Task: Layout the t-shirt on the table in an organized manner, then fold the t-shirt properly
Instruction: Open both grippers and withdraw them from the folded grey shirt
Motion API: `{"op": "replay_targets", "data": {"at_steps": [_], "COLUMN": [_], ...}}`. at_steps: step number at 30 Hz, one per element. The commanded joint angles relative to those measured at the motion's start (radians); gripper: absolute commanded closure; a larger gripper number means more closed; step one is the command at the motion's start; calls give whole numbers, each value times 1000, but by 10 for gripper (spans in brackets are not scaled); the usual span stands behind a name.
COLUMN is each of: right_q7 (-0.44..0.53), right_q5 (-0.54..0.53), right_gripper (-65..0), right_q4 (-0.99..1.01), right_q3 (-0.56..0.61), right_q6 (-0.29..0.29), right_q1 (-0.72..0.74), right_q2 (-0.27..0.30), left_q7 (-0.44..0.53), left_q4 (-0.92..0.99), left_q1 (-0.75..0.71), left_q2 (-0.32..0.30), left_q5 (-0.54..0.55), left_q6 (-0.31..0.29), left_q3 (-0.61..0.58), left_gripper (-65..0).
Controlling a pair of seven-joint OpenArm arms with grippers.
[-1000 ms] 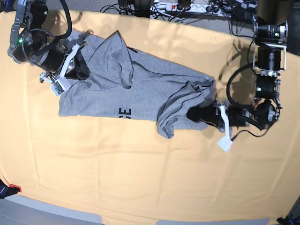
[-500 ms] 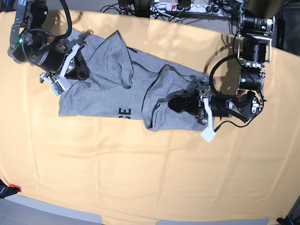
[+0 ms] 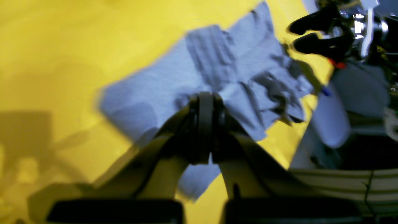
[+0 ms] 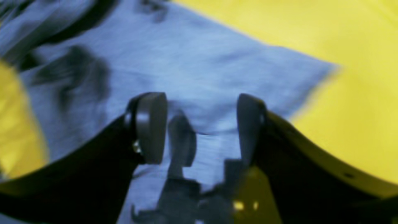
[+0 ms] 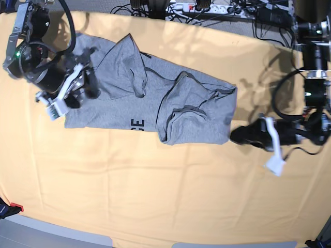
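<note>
The heather-grey t-shirt (image 5: 119, 103) lies crumpled across the back middle of the yellow-orange table (image 5: 155, 186), its right part folded over and black lettering (image 5: 137, 124) showing at its front edge. My left gripper (image 5: 239, 135) sits just right of the shirt's right edge, apart from it. In the left wrist view (image 3: 205, 124) its fingers are pressed together with the shirt (image 3: 186, 81) beyond them. My right gripper (image 5: 88, 77) is over the shirt's left end. In the right wrist view (image 4: 199, 124) it is open above the grey cloth (image 4: 217, 68).
A power strip and cables (image 5: 207, 8) run along the table's back edge. A small red-and-black object (image 5: 14, 208) sits at the front left corner. Bare cloth covers the whole front half of the table.
My left gripper carried the shirt's right end leftward, let it go folded over and pulled back right off the shirt. My right arm shifted slightly down and left.
</note>
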State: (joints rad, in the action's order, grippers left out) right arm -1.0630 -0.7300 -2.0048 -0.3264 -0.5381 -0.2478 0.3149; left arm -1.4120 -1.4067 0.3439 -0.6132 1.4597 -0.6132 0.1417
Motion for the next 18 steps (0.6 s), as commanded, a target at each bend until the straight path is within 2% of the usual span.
{"op": "replay_targets", "data": {"at_steps": [1,4,8,11,14,18], "right_q7": [16,9,8,-8,-64,-113], "right_q5": [10,28,0,-64,-152,-212], "right_gripper": [-379,-379,-393,-422,-422,-422], "right_q4": [-18,-18,3,34,50,82], "right_q3": [-31,-114,-227,-292,-332,-337], "right_q6": [25,77,101,85,43,30], "right_q1": [10,-6,-76,-118,-124,-124], "right_q2": [15,14,11,-8,-58,-122], "left_q7": [16,16,16,16,16,16], "left_q4": [-15,-15,-15,-15,-15,-15], "left_q1": [24,24,24,24,18,5], "left_q2": [-39,-103,-176,-212,-229,-231], "left_q5": [24,24,24,24,24,24], "left_q6": [-4,-4,0,8,8,16], "left_q3": [32,100,156,163,163,163], "left_gripper": [0,0,0,0,0,0]}}
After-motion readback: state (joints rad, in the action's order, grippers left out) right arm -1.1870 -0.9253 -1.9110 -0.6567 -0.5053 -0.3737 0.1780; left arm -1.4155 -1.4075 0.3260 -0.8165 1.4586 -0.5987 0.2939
